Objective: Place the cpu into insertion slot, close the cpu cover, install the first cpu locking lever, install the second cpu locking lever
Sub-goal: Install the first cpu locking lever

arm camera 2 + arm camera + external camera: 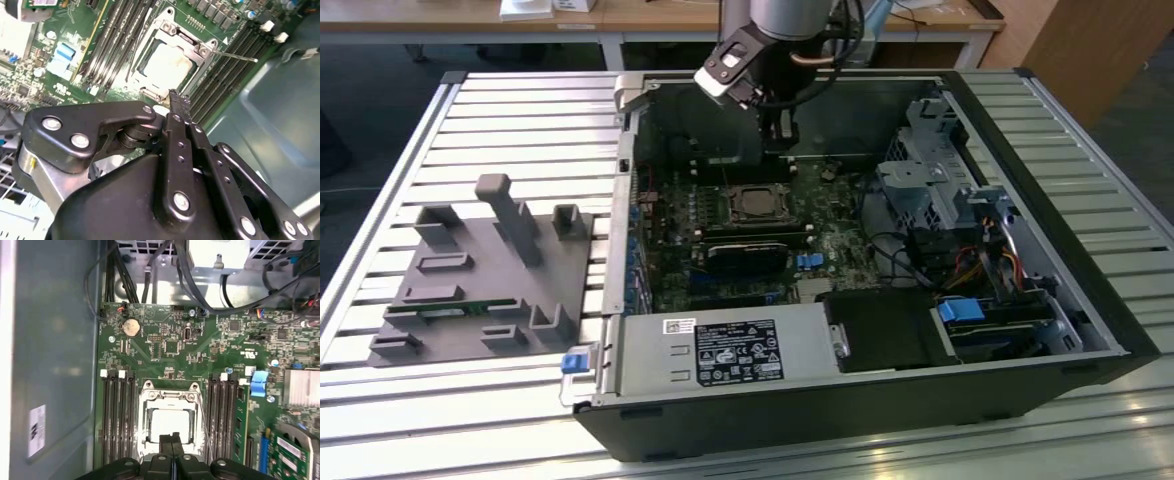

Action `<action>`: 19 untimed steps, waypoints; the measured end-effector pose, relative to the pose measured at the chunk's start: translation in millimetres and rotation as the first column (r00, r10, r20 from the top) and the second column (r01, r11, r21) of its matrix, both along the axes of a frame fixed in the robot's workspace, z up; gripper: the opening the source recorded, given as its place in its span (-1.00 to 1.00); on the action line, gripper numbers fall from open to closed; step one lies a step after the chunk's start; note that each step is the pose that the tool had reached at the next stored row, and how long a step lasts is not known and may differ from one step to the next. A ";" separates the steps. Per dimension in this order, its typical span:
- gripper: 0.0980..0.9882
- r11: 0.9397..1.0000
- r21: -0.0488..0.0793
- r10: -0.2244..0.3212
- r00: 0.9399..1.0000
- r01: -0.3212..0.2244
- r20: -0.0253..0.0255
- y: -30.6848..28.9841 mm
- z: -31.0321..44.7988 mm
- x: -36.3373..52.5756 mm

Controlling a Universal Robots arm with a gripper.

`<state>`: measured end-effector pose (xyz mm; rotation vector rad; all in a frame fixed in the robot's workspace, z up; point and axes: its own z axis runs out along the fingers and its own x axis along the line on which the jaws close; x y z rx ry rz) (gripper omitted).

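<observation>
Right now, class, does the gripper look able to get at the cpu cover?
Probably yes: the shut gripper hangs close over the cpu cover, and nothing shows between them. The memory slots stand off to either side.

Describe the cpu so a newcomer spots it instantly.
Inside the open black computer case, find the green motherboard. On it, between two banks of long black memory slots, lies the small flat square silvery-grey cpu, framed by the thin silver metal cpu cover. It is a plain pale square; the slots flanking it are long and dark.
</observation>
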<state>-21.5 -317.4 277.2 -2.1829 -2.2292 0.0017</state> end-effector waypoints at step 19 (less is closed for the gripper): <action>-0.96 0.987 0.000 0.161 0.987 -0.161 0.000 0.0 14.6 0.0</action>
